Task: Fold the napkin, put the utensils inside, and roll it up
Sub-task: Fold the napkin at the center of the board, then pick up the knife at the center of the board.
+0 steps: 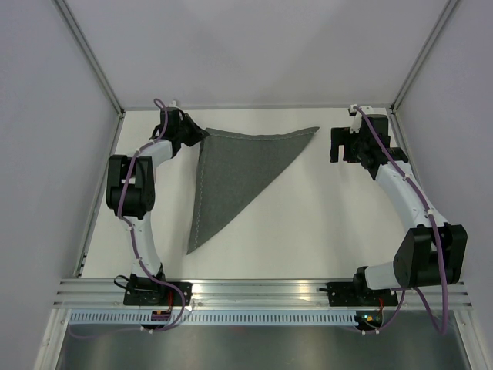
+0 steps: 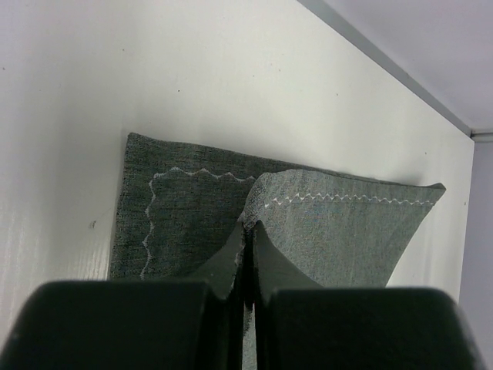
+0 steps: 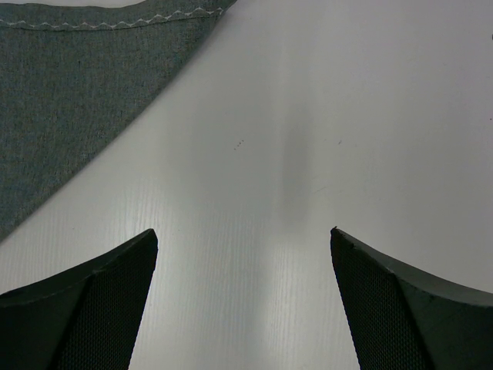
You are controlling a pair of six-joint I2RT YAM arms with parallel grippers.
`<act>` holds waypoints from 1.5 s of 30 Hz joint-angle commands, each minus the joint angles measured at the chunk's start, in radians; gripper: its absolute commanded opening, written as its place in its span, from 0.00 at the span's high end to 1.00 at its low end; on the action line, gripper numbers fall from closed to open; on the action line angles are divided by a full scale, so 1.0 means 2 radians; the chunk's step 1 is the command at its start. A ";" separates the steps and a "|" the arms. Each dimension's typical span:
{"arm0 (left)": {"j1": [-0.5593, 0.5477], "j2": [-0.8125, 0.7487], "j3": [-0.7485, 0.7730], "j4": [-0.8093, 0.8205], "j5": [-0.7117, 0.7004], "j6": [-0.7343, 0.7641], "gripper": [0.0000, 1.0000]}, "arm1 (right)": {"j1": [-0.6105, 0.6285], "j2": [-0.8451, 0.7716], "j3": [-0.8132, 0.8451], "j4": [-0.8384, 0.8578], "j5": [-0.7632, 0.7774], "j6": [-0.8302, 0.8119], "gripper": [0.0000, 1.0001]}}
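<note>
Pinched shut on a corner, the left gripper (image 2: pixel 248 231) grasps the napkin (image 1: pixel 235 173) at the far left of the table (image 1: pixel 323 231), holding the top layer raised off the layer beneath. The right gripper (image 3: pixel 243 239) has its fingers spread wide and empty over bare table, just right of the napkin's far right tip. The dark grey cloth lies folded in a triangle, one point reaching toward the near edge.

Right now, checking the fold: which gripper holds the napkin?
The left gripper, shut on the napkin corner; the right gripper hangs open over the table.
</note>
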 commanded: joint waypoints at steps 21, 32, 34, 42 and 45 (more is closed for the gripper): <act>0.027 -0.038 0.004 -0.037 -0.063 0.075 0.25 | 0.004 -0.004 -0.001 -0.011 -0.014 0.001 0.02; 0.056 -0.137 -0.073 -0.146 -0.273 0.138 0.26 | 0.005 -0.021 -0.005 -0.014 -0.042 0.005 0.02; 0.067 -0.132 -0.076 -0.152 -0.268 0.150 0.28 | 0.004 -0.025 -0.008 -0.013 -0.044 0.005 0.02; 0.089 -0.072 -0.034 -0.181 -0.250 0.197 0.35 | 0.005 -0.023 -0.013 -0.009 -0.051 0.001 0.02; 0.099 -0.056 -0.021 -0.194 -0.235 0.198 0.39 | 0.004 -0.022 -0.014 -0.010 -0.050 0.001 0.02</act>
